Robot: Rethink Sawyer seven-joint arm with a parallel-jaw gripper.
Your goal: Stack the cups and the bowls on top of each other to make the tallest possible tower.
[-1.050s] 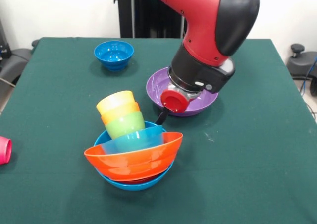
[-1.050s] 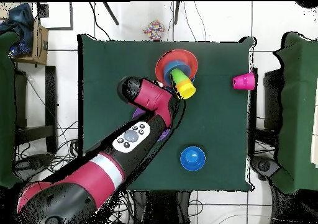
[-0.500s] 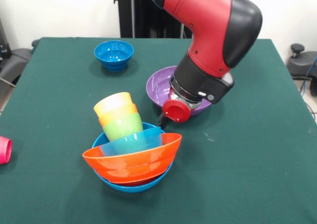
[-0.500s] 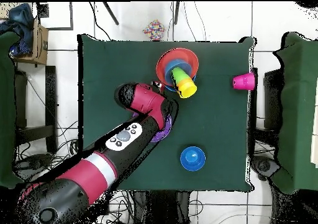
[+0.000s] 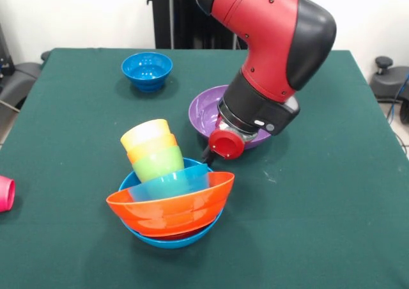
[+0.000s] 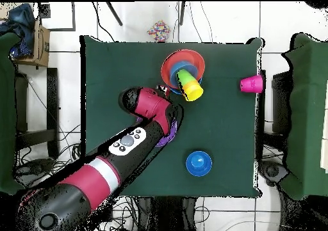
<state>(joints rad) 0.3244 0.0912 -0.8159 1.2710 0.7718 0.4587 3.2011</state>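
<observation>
The tower (image 5: pixel 169 203) stands near the table's front: a light-blue bowl (image 5: pixel 174 239) at the base, a wide orange bowl (image 5: pixel 167 207) tilted in it, and a smaller light-blue bowl (image 5: pixel 176 180). Green (image 5: pixel 158 162), orange (image 5: pixel 152 148) and yellow (image 5: pixel 146 134) cups lean left out of it. From above, the tower (image 6: pixel 182 66) sits near the far edge. My gripper (image 5: pixel 208 153) shows only a dark tip under the red wrist disc, just right of the tower's rim. A purple bowl (image 5: pixel 203 113) lies partly behind the arm. Nothing shows in the gripper.
A dark-blue bowl (image 5: pixel 147 70) stands at the back left, also visible from above (image 6: pixel 198 163). A pink cup (image 5: pixel 5 194) lies on its side at the left edge, seen from above (image 6: pixel 251 84) near the table's side. The bulky arm (image 6: pixel 138 135) covers the purple bowl.
The wrist has dropped a little closer to the table beside the tower. The tower and its cups have shifted slightly left. In the last half second almost nothing moved.
</observation>
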